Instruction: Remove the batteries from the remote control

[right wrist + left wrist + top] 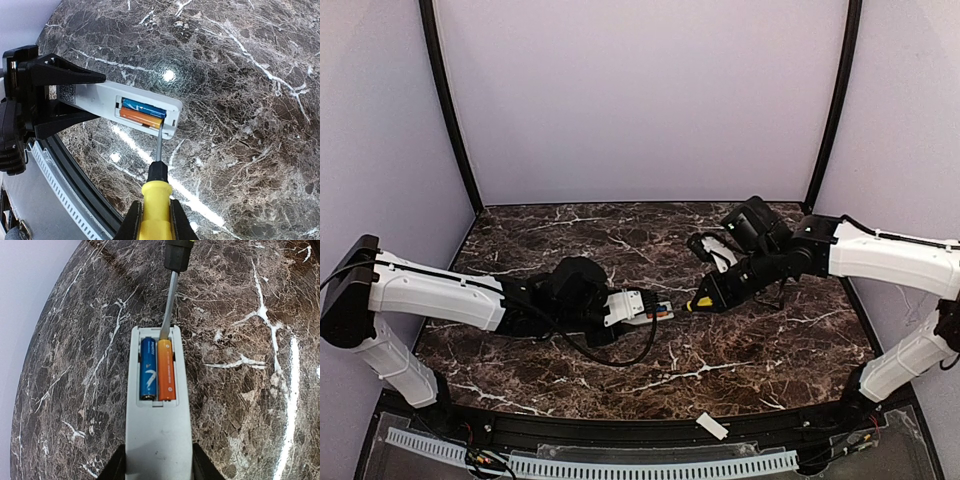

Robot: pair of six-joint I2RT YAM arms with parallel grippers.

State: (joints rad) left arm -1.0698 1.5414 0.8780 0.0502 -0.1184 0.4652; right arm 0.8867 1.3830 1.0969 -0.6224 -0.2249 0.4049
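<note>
Left wrist view: remote control (157,440) near end runs off the bottom edge, screwdriver (170,305) handle cut at top. Right wrist view: left hand (95,97) covers the remote's other end; its sticker (67,92) too small for us to read. Top view: we can separate the batteries (660,312).

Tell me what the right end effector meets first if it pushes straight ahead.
The screwdriver held by the right end effector leads: probably the orange battery in the remote control; depth unclear.

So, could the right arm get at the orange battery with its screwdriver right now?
Probably yes: the compartment is uncovered and the screwdriver in the right gripper has its tip by the orange battery, while the left gripper holds the remote.
</note>
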